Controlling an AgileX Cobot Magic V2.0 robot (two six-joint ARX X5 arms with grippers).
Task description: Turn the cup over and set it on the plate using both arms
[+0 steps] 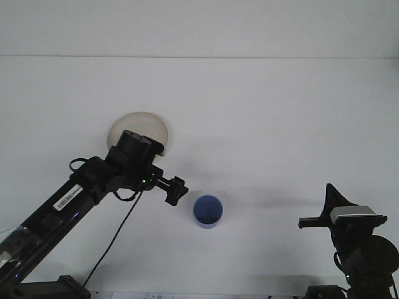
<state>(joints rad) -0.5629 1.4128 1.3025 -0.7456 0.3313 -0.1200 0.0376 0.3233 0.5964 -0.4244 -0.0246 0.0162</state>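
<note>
Work surface was a plain white matte table [280, 124], evenly lit, with a faint horizontal seam near the top of the front view where it met a white back wall [199, 25]. Soft shadows lay on the table beside the objects.

The round beige plate [138, 123] sat left of centre, toward the far side; its near edge was covered by the left arm's wrist housing. What showed of the plate carried nothing.

The small blue plastic cup [207, 210] stood upright on the table, mouth up, near centre and toward the robot, well apart from the plate. Its inside looked dark blue; no contents could be made out.

The black left gripper [176, 190] was extended from the lower left across the plate's edge, its tip just beside the cup's left rim but apart from it. Whether its fingers were spread or closed could not be told from this angle; it held nothing visible.

The black right gripper [325, 212] was low at the right corner, well apart from the cup. Finger state likewise could not be told.
</note>
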